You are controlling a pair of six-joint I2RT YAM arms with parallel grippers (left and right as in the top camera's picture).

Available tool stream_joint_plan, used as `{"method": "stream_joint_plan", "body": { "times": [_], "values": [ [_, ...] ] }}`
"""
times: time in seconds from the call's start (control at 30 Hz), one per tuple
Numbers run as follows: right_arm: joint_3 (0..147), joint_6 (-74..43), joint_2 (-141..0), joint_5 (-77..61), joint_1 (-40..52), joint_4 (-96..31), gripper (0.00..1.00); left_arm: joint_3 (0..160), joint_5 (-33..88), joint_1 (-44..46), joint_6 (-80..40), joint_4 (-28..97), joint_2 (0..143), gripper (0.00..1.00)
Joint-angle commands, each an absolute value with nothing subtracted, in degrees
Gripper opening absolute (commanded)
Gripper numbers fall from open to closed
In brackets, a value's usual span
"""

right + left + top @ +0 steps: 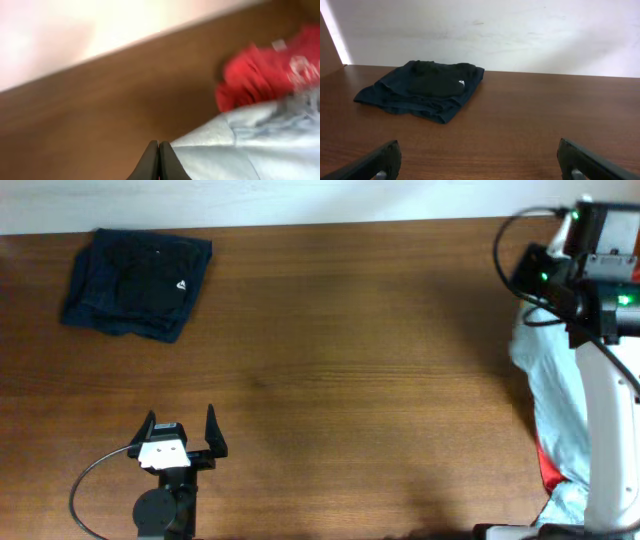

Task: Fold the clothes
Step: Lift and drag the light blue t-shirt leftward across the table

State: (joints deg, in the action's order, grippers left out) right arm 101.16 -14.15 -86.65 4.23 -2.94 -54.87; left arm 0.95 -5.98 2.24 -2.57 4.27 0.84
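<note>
One folded navy garment [140, 285], small white logo [181, 284]; red shirt [265, 75] print blurred. Left jaws wide, right jaws closed.

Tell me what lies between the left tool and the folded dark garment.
Only bare tabletop lies between the left tool and the dark garment; overhead and left wrist views show it.

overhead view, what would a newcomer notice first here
A folded dark garment sits alone near the far left corner of the table. At the right edge a pale blue-grey shirt lies bunched, partly hidden by the right arm, with a red shirt showing at its edge. The left hand stands wide open near the front edge.
</note>
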Motion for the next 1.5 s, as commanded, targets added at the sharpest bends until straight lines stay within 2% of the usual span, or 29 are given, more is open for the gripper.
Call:
{"method": "stream_joint_plan", "body": {
  "times": [0.0, 0.37, 0.7, 0.87, 1.27, 1.47],
  "values": [
    [105.8, -12.8, -84.9, 3.6, 3.5, -54.3, 0.04, 0.5, -5.4, 2.3, -1.7, 4.1, 0.5, 0.99],
    [106.1, -12.4, -90.8, 3.6, 27.3, -49.6, 0.04, 0.5, -5.4, 2.3, -1.7, 4.1, 0.5, 0.99],
    [106.1, -10.2, -112.6, -0.9, 40.8, -38.6, 0.04, 0.5, -5.4, 2.3, -1.7, 4.1, 0.5, 0.99],
    [106.1, -9.8, -117.5, -1.4, 44.1, -34.6, 0.04, 0.5, -5.4, 2.3, -1.7, 4.1, 0.5, 0.99],
    [106.1, -7.7, -117.7, -10.3, 47.7, -23.8, 0.04, 0.5, -5.4, 2.3, -1.7, 4.1, 0.5, 0.99],
    [106.1, -7.4, -117.7, -10.4, 47.8, -23.4, 0.04, 0.5, -5.4, 2.3, -1.7, 4.1, 0.5, 0.99]
  ]
}}
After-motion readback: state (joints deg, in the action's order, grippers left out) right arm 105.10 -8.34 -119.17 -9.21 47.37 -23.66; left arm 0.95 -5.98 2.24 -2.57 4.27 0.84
